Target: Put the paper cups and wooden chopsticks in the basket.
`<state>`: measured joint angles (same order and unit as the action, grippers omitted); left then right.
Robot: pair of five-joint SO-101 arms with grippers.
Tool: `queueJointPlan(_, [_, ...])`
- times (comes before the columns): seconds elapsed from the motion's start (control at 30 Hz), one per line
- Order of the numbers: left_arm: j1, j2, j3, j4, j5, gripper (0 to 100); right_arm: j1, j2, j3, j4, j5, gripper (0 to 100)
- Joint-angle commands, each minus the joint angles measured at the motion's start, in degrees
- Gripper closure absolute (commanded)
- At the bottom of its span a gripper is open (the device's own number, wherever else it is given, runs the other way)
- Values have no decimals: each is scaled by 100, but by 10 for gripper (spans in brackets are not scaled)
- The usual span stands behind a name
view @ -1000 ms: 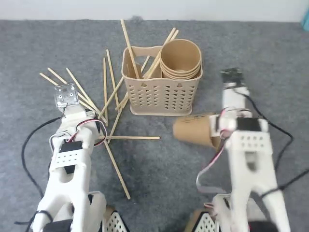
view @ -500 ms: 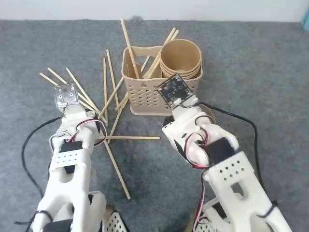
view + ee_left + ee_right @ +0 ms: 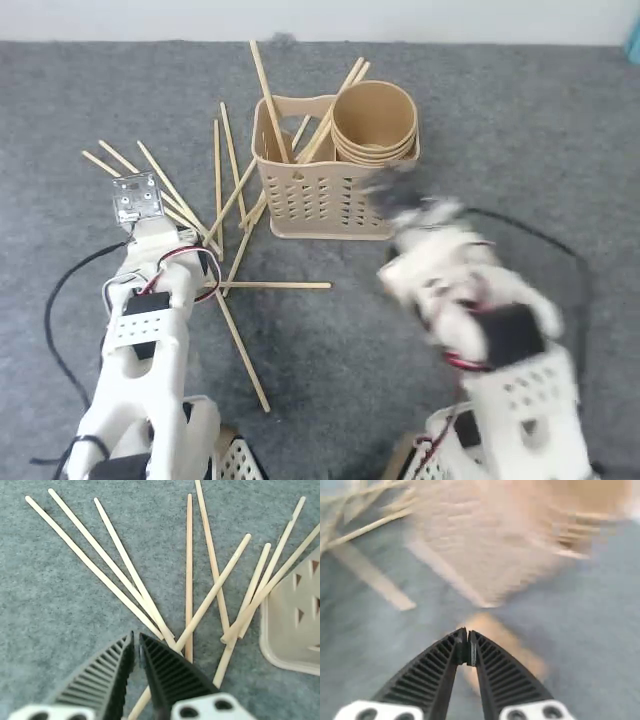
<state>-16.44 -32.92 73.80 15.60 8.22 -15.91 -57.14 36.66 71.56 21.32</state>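
The beige basket stands at the back centre with stacked paper cups and a few chopsticks in it. Several wooden chopsticks lie fanned on the grey carpet to its left, and one lies flat in front. My left gripper is shut and empty just above the fanned chopsticks, beside the basket's corner. My right arm is a blur in front of the basket. Its gripper is shut with nothing in it, above a blurred tan shape on the carpet.
Grey carpet covers the whole table. A long chopstick lies diagonally between the two arms. Cables trail from both arms at the front.
The right arm swung left over the cup lying on its side in front of the basket, then back to the right; that cup is now covered. The left arm has not moved.
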Motion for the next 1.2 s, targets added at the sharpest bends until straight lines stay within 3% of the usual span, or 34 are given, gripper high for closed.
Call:
queueJointPlan(0.0, [-53,-62,-251,-141,-26,987,1657,-259,-44,-189,88,990])
queueJointPlan(0.13, [-35,-62,-251,-141,-26,987,2369,66,1099,-971,88,990])
queueJointPlan(0.27, [-44,-53,-251,-141,-26,987,2440,435,1899,-1640,44,990])
queueJointPlan(0.5, [-53,-70,-251,-132,-26,987,2624,1262,2101,-2360,-782,991])
queueJointPlan(0.87, [-220,-35,-426,44,-9,987,1007,2905,1916,-2695,-1108,991])
queueJointPlan(1.17, [-914,-18,-532,-220,923,987,-101,2554,1081,-2624,-1134,990])
